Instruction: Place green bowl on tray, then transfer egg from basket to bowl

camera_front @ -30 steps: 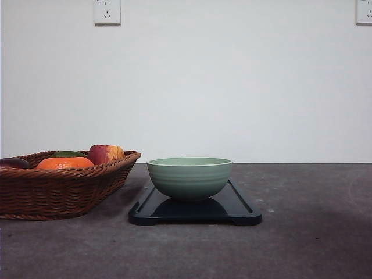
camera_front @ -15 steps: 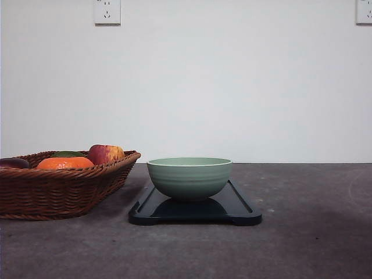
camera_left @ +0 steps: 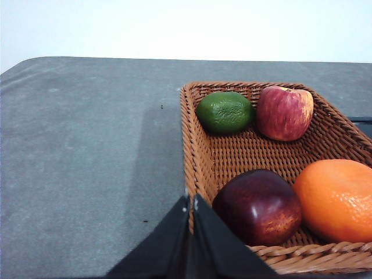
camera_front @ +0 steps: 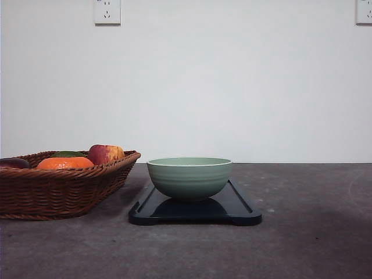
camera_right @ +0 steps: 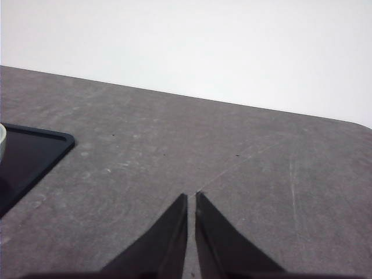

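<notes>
green bowl (camera_front: 189,177) upright on tray (camera_front: 239,208); basket (camera_front: 58,189) just beside, holding fruit.

wall: plain white wall (camera_front: 232,87), bare, filling the upper half of the front frame
outlets: white socket (camera_front: 107,11) at upper left; second socket (camera_front: 364,11) cut by the upper right edge
table: dark grey, mottled table (camera_front: 308,232) across the lower frame
light: soft, even

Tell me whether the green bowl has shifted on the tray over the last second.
No. The green bowl sits at the same spot on the tray, equally far from the basket.
</notes>
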Controlling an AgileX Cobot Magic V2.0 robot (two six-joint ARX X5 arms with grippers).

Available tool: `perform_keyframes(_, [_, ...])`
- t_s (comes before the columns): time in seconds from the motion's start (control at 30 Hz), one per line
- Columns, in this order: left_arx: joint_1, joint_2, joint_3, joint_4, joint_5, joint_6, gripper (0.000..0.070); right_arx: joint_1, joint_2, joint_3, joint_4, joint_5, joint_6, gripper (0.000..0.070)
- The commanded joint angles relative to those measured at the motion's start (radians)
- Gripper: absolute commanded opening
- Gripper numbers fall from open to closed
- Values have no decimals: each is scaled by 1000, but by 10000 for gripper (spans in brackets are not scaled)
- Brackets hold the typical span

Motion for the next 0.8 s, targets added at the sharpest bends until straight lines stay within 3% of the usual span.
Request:
perform_keyframes(0.0, [1, -1, -19, -6, 1, -3, 0, 0, -1, -5, 10, 1, 11, 17])
perform_keyframes(0.77, [1, -1, -19, -6, 1, -3, 0, 0, -1, -5, 10, 1, 11, 17])
